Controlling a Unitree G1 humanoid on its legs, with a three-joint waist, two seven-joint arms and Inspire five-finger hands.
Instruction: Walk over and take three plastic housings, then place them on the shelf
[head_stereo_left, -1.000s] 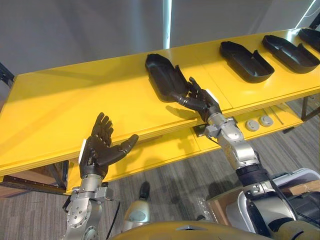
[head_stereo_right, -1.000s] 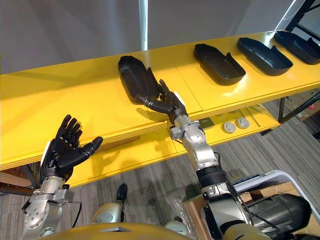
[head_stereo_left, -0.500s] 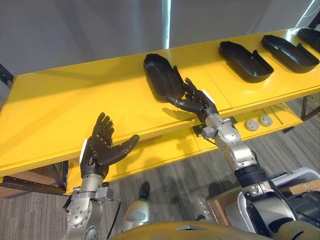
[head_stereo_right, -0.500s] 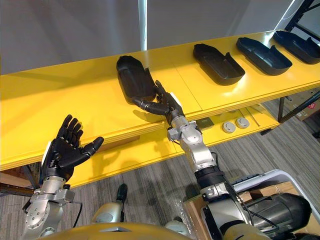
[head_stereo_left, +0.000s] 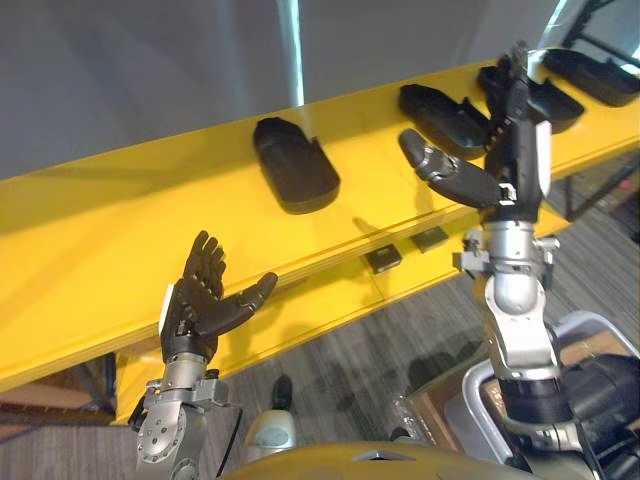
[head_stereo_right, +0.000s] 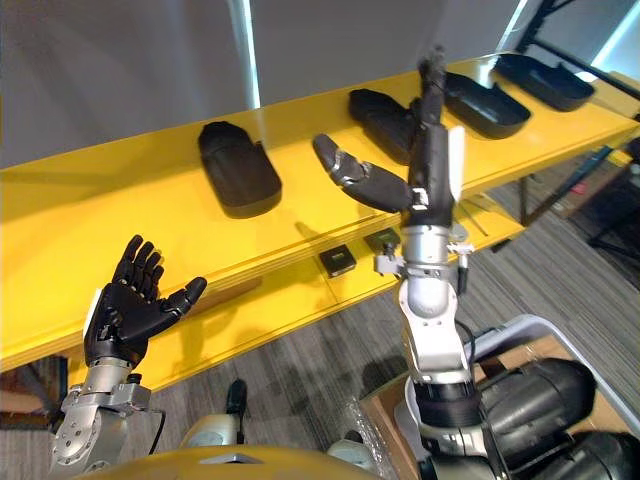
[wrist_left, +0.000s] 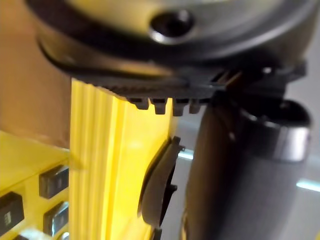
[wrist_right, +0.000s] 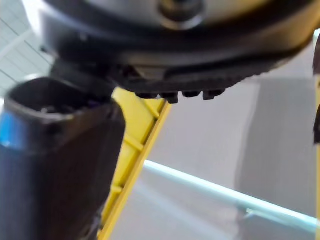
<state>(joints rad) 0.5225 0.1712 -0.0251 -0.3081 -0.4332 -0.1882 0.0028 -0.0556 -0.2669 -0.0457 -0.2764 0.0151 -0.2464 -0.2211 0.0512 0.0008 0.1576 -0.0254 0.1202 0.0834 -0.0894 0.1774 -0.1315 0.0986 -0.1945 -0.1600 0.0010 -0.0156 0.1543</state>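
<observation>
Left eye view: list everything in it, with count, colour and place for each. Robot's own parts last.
Shelf: one, yellow, two boards, running across the view.
Plastic housings: four, black, spaced in a row along the shelf's top board; the third is partly hidden behind the raised right hand.
Small square parts: two, dark, on the lower board just under the top board's front edge.
Floor: grey carpet, below the shelf.
Left hand: open, palm facing inward, in front of the shelf's front edge, holding nothing.
Right hand: open, fingers pointing up, raised before the shelf, holding nothing.
</observation>
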